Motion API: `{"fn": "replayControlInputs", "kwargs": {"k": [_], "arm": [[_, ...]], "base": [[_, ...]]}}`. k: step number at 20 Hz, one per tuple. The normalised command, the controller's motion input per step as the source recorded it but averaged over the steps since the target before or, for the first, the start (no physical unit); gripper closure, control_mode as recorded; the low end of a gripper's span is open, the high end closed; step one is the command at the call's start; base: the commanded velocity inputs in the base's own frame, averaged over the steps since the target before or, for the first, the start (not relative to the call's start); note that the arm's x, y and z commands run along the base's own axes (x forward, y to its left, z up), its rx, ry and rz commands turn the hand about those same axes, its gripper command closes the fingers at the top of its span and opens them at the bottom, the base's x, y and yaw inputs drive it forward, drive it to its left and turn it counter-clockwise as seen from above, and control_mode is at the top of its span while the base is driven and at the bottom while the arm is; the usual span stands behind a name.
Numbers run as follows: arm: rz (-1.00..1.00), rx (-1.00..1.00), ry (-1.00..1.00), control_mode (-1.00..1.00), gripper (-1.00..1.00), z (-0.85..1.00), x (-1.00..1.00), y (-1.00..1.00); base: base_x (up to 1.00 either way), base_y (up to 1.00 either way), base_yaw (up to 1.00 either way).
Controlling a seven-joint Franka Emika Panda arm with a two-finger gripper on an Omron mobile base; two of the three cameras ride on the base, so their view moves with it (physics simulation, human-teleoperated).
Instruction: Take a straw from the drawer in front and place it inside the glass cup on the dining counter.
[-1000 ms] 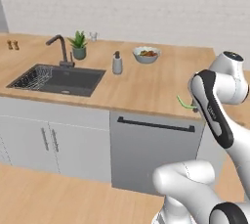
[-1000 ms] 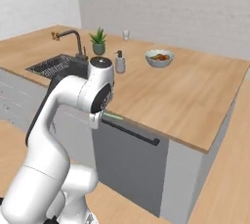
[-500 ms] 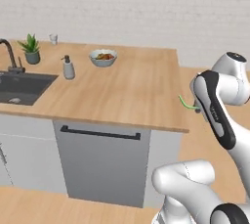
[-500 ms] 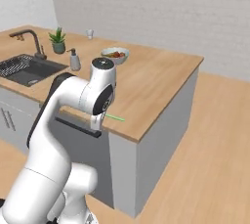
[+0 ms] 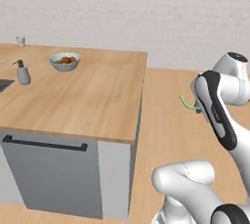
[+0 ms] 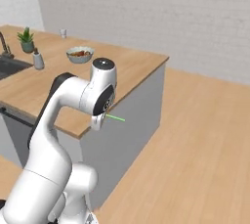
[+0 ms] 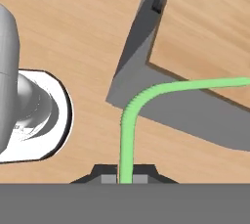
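From the left base view, going from left to right, I saw first the glass cup (image 5: 20,41) standing at the far left edge of the dining bench (image 5: 93,96), near the back wall, then a grey dispenser (image 5: 22,73) and a fruit bowl (image 5: 65,61), and only then the bare wood up to the corner of the bench. To the right of that corner, over the floor (image 5: 166,115), my claw (image 5: 197,106) was pressed together on the straw (image 5: 187,103), pinching it at its straight end. In the hand view the straw rose straight from between the fingertips and then bent to one side, so its long axis followed the claw and the bent tip pointed away from it. The cup therefore lay far to the left of the claw and farther back, with the whole width of the bench between them. I judged that the coming move was a drive further to the right, past the corner of the bench. The bowl and the dispenser stood clear of that path.
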Motion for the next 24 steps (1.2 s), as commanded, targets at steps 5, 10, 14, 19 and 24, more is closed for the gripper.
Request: {"fn": "replayControlInputs", "kwargs": {"k": [5,10,14,19,24], "arm": [[0.00,0.00,0.00,1.00,1.00,0.00,0.00,0.00],[0.00,0.00,0.00,1.00,1.00,0.00,0.00,0.00],[0.00,0.00,0.00,1.00,1.00,0.00,0.00,0.00],[0.00,0.00,0.00,1.00,1.00,0.00,0.00,0.00],[0.00,0.00,0.00,1.00,1.00,0.00,0.00,0.00]], "base": [[0.57,-1.00,0.02],[0.69,-1.00,0.11],[0.71,-1.00,0.19],[0.72,-0.96,0.25],[0.80,-0.81,0.33]]}}
